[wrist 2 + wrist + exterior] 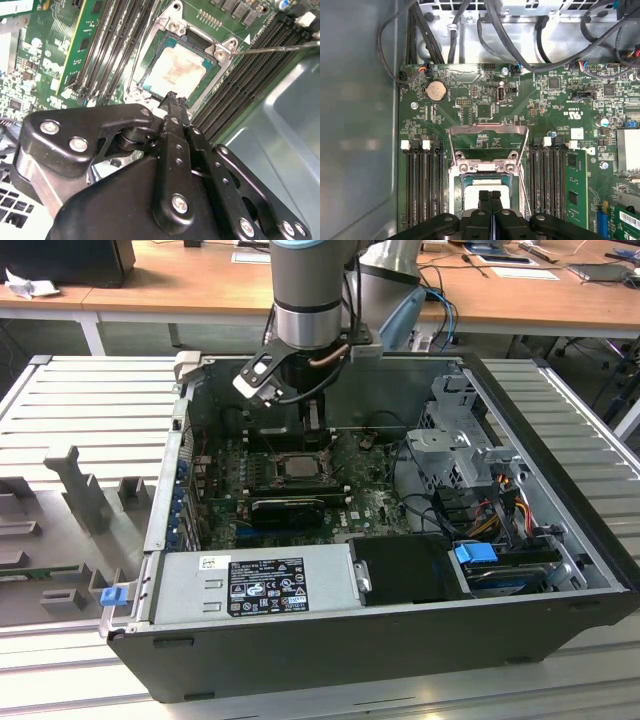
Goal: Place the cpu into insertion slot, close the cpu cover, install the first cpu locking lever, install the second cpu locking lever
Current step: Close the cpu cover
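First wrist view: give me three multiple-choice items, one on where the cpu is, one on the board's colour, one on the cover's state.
1. Where is the cpu?
A. in the slot
B. on the case floor
C. on the memory sockets
2. What colour is the board?
A. red
B. green
C. black
3. How is the cover?
A. shut over the cpu
B. taken away
C. swung open

Answers:
1 A, its pale top lies flat inside the rim, by the shut gripper.
2 B, green shows all round the slot.
3 C, the frame is swung back off the cpu, with board showing through its window.
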`<state>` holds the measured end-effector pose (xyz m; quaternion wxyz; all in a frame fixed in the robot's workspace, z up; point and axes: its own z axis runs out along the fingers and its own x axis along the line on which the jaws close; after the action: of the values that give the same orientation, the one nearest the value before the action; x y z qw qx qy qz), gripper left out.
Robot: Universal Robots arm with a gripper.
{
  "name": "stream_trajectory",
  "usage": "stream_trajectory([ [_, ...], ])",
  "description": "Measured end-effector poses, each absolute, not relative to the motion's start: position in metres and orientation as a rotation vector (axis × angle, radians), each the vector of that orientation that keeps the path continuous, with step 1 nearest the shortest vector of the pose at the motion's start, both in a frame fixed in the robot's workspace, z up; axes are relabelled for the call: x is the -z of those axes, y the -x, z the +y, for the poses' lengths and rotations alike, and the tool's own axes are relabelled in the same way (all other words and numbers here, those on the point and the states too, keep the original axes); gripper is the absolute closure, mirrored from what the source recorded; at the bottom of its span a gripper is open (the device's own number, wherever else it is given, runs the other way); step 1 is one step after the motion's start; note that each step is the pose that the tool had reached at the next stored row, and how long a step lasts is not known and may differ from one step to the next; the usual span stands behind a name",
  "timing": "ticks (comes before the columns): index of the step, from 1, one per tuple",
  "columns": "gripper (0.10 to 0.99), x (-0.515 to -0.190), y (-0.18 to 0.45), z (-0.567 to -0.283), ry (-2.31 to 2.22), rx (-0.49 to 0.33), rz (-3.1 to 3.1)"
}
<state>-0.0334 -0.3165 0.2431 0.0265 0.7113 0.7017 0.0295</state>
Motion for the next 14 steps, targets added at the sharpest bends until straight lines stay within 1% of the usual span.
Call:
stream_trajectory([
  [14, 0.980, -0.261, 0.030, -0.316, -2.198, -0.091, 2.168],
])
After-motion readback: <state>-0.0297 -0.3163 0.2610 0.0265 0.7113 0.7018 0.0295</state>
